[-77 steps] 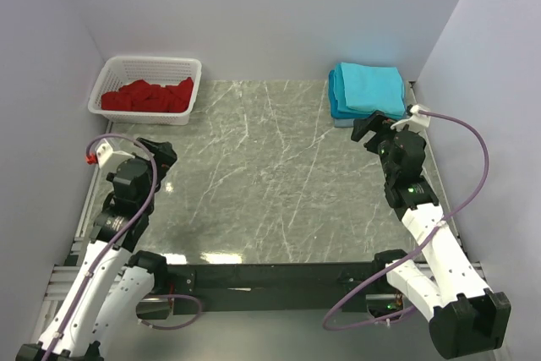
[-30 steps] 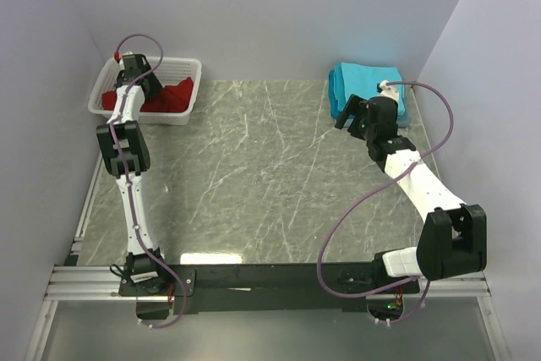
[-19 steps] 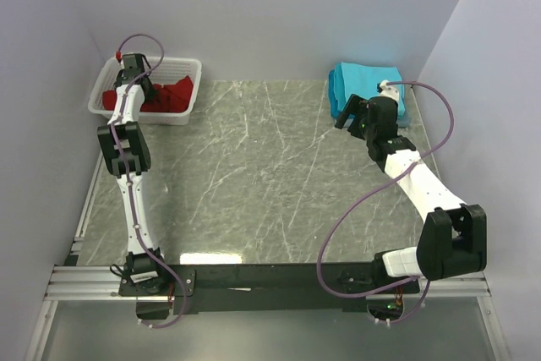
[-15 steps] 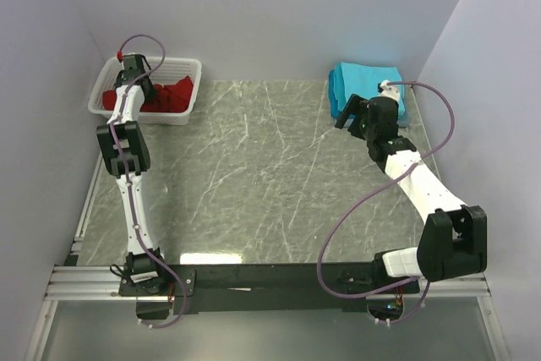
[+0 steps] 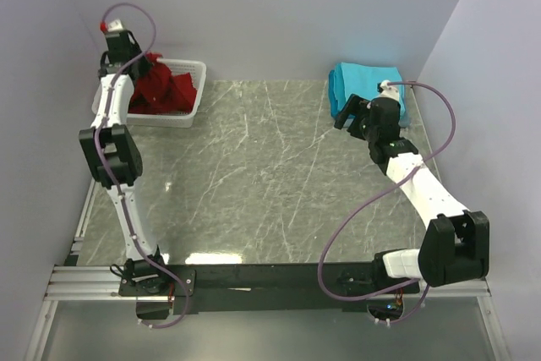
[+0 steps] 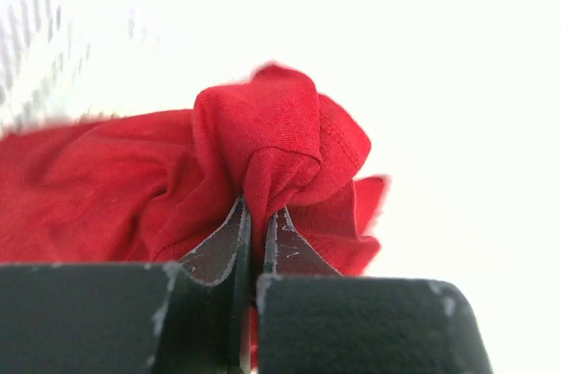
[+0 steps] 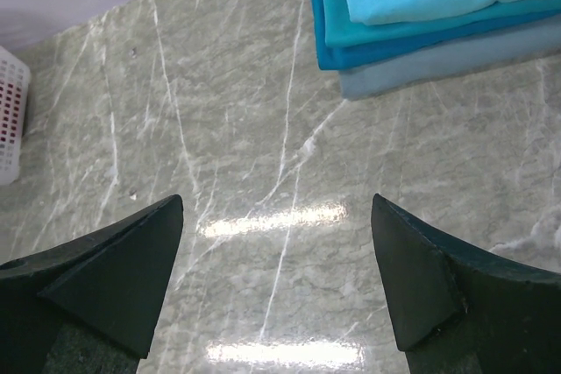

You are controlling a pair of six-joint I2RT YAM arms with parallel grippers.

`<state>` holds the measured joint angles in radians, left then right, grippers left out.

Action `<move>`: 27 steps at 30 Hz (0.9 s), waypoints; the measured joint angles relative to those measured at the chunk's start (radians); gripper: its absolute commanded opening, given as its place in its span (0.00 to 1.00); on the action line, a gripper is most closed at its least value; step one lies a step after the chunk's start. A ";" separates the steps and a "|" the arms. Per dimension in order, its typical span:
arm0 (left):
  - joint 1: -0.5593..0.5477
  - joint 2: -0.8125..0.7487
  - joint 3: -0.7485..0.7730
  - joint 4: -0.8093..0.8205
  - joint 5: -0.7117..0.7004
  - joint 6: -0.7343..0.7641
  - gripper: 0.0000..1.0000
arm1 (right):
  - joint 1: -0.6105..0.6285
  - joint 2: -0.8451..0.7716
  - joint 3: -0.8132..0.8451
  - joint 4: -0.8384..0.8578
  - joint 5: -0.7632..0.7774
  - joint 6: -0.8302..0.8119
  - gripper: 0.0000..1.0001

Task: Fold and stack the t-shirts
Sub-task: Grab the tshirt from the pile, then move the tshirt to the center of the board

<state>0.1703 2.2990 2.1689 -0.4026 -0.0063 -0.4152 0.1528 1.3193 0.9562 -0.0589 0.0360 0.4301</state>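
Observation:
The deep red t-shirt point(image 5: 162, 84) is being pulled up out of the white mesh basket point(image 5: 191, 107) at the back left. My left gripper point(image 5: 140, 61) is shut on a bunched fold of that red t-shirt point(image 6: 263, 142), which fills part of the left wrist view. At the back right lies a folded stack of turquoise t-shirts point(image 5: 367, 84), also at the top of the right wrist view as turquoise t-shirts point(image 7: 421, 6). My right gripper point(image 5: 351, 116) hovers just in front of that stack, open, with only bare table between its fingers point(image 7: 114, 273).
The grey marble table point(image 5: 270, 175) spreads between basket and stack. Pale grey walls close in the back and both sides. A corner of the basket point(image 7: 10, 120) shows at the left edge of the right wrist view.
My left gripper has closed on the red t-shirt and risen, lifting the cloth above the basket rim; the basket has shifted slightly. The right arm has shifted a little and lowered.

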 measured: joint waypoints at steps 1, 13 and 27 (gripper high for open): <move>-0.002 -0.037 0.000 0.014 0.008 -0.008 0.00 | 0.000 -0.006 -0.001 0.001 -0.002 0.000 0.93; -0.106 -0.407 -0.026 0.085 0.076 -0.016 0.00 | 0.000 -0.116 -0.029 0.014 -0.026 0.005 0.93; -0.436 -0.762 -0.039 0.143 0.222 0.024 0.00 | 0.000 -0.277 -0.049 0.017 -0.060 0.019 0.93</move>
<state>-0.2661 1.5372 2.1304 -0.2600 0.2153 -0.3912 0.1528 1.0420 0.9073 -0.0418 -0.0242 0.4492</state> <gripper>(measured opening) 0.050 0.935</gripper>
